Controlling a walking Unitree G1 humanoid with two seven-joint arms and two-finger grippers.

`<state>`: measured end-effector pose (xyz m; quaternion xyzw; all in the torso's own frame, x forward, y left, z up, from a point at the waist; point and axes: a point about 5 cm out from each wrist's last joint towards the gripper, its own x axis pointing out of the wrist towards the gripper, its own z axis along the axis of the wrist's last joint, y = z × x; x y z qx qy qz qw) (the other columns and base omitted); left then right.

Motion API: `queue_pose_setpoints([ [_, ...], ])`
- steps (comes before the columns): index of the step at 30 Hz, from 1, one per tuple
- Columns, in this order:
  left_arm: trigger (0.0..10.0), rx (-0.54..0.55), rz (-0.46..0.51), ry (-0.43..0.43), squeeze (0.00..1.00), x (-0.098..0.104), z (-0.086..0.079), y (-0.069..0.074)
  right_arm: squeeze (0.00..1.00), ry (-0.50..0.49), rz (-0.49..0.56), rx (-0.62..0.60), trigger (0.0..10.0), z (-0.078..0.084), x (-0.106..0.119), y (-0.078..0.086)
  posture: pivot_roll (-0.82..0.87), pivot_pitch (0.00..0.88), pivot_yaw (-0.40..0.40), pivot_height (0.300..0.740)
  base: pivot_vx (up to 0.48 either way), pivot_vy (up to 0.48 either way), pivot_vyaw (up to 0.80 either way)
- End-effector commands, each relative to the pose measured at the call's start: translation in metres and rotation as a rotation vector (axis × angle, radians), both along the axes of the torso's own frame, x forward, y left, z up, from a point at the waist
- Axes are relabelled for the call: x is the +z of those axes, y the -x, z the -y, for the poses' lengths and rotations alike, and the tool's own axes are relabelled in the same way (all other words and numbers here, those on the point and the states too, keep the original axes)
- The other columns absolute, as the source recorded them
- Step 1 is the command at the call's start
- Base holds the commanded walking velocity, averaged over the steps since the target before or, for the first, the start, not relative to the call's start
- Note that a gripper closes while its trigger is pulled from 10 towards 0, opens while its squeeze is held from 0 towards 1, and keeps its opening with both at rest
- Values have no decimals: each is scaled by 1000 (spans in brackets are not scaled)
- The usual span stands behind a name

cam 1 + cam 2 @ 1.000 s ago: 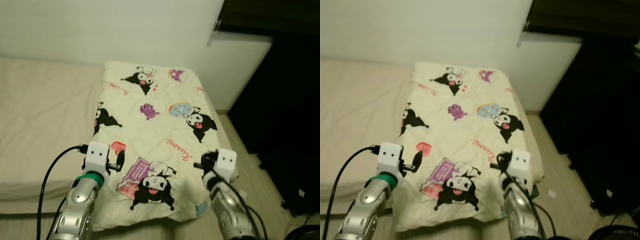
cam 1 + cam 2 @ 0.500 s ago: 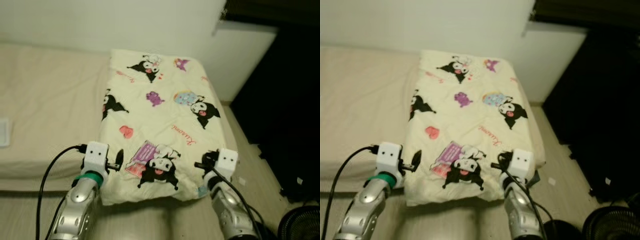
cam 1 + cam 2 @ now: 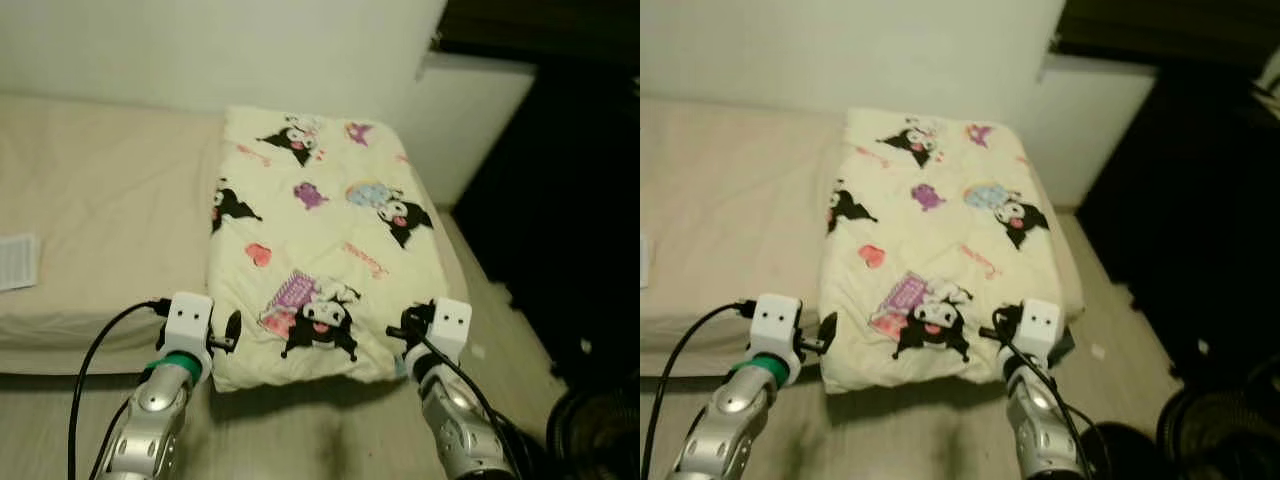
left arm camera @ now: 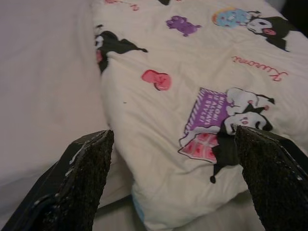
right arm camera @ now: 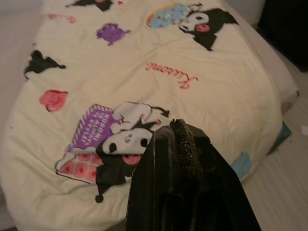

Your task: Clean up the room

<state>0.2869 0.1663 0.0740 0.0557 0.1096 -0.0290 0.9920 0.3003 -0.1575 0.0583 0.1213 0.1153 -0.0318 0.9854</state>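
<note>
Left eye view: blanket [image 3: 320,240] on bed [image 3: 100,210]; left gripper [image 4: 173,187] spread wide, right gripper [image 5: 178,144] pinched closed

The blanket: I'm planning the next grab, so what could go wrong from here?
The blanket overhangs the mattress at its near edge, so a one-sided pull might slide it onto the floor. The right gripper is shut and would need opening; only the left gripper is open.

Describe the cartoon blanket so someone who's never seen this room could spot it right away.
Look at the beige mattress against the white wall. On its right-hand end lies a folded cream blanket, its near edge hanging over the mattress edge. It alone is printed with black-and-white cartoon characters, pink hearts and purple figures.
</note>
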Motion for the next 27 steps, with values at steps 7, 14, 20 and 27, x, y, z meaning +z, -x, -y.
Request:
queue_pose_setpoints([
  [7,10000,-3,-7,-15,0,-1,5,-4,0,-17,-41,-43,10000,6,-7,4,83,0,-49,740,0,0,0],
  [14,10000,-20,0,-40,0,5,7,-13,0,-27,-57,-73,10000,7,-10,2,96,0,-35,740,0,0,0],
  [20,10000,-55,8,-54,0,16,9,-26,0,-71,-70,-156,10000,8,-12,1,116,0,6,740,0,0,0],
  [27,10000,-80,7,-84,0,23,9,-31,0,-69,-70,-227,10000,13,-17,8,128,0,41,740,0,0,0],
])
